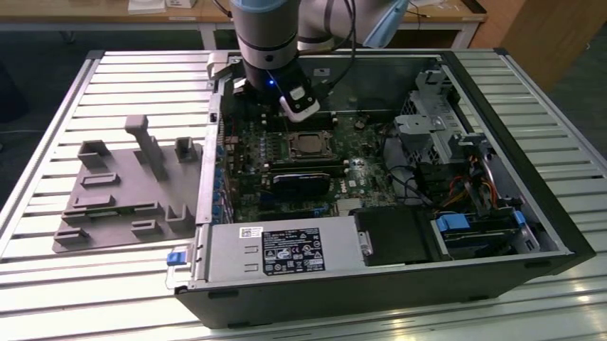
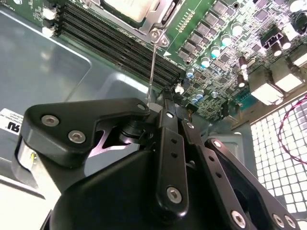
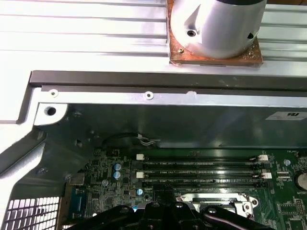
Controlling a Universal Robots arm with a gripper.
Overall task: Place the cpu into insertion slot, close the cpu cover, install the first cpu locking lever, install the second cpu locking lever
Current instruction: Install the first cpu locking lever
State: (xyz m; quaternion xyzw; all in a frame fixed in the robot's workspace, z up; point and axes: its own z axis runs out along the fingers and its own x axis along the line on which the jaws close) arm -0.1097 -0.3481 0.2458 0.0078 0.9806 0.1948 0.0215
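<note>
The end effector grips the locking lever, cpu just beyond.

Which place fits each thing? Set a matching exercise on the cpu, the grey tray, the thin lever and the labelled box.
1 cpu
2 grey tray
3 thin lever
4 labelled box

a outside the case, on the table
b rising upright beside the cpu
c inside the case, against one wall
d seated on the green board

Pairs: 1-d, 2-a, 3-b, 4-c.
</note>
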